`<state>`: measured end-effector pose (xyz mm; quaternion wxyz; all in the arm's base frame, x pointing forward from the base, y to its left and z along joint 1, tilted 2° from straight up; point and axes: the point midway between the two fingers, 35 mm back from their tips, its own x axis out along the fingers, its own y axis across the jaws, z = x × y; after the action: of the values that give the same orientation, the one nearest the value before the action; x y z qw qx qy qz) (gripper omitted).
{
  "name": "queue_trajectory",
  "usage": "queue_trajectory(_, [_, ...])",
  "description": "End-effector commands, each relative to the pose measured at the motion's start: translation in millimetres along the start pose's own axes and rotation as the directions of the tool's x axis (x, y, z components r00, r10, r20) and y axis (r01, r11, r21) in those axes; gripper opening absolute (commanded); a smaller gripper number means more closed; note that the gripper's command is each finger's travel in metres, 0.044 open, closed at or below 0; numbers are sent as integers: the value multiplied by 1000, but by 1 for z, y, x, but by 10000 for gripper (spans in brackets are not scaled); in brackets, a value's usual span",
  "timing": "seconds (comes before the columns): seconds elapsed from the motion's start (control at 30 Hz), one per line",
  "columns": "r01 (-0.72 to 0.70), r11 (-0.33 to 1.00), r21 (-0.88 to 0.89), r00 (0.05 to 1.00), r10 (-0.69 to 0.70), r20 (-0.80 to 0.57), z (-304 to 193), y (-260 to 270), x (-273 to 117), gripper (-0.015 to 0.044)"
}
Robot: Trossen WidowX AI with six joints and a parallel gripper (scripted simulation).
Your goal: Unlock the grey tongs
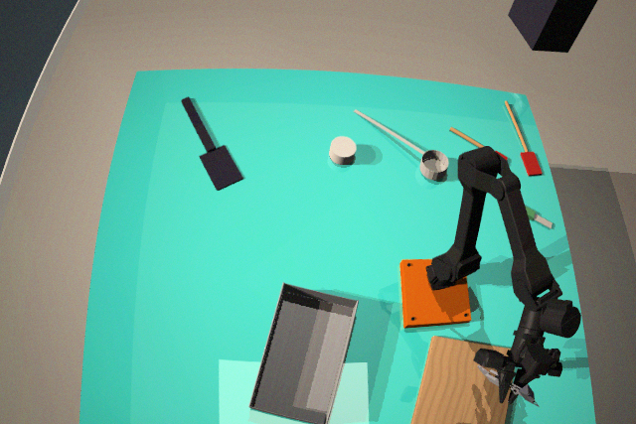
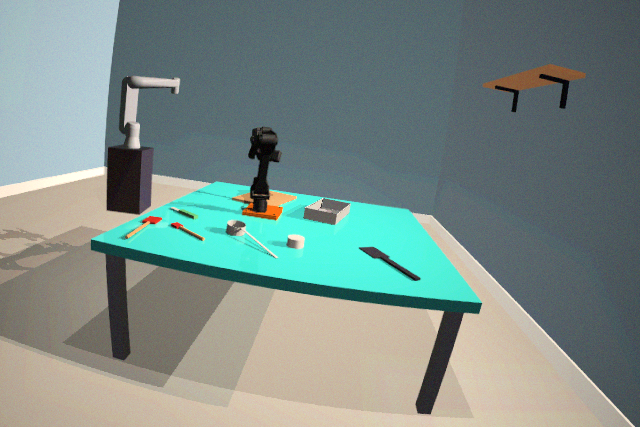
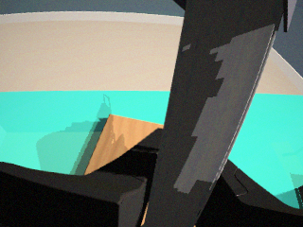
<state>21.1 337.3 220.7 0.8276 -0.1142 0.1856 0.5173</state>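
My gripper (image 1: 510, 388) is shut on the grey tongs (image 1: 526, 394) (image 3: 229, 104), holding them in the air over the right part of the wooden board (image 1: 449, 372) (image 2: 285, 199) (image 3: 124, 133). The tongs stick out on both sides of the fingers in the top view. In the wrist view they rise as a broad, partly shaded slab between the black fingers. Which way their tips point and whether they are unlocked cannot be told. In the exterior view the arm hides gripper and tongs. The roasting tin (image 1: 329, 357) (image 2: 317, 214) has nothing lying across it in view.
The arm's orange base plate (image 1: 416, 296) (image 2: 276, 213) is next to the board, to the right of the tin in the top view. Farther off lie a black spatula (image 1: 221, 168) (image 2: 377, 253), a white cylinder (image 1: 342, 150) (image 2: 295, 242), a long-handled pan (image 1: 433, 168) (image 2: 236, 228), red-headed tools (image 1: 531, 163) (image 2: 151, 219) and a green-handled tool (image 2: 190, 214).
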Motion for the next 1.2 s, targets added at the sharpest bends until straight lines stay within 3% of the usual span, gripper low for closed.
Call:
queue_trajectory(0.0, [-7,1000,-14,999,6,-48,2,3,5,-150])
queue_trajectory(0.6, [-24,997,-71,946,0,-324,-5,9,30,-150])
queue_trajectory(1.17, [-42,996,-73,818,-7,-575,-16,7,44,-150])
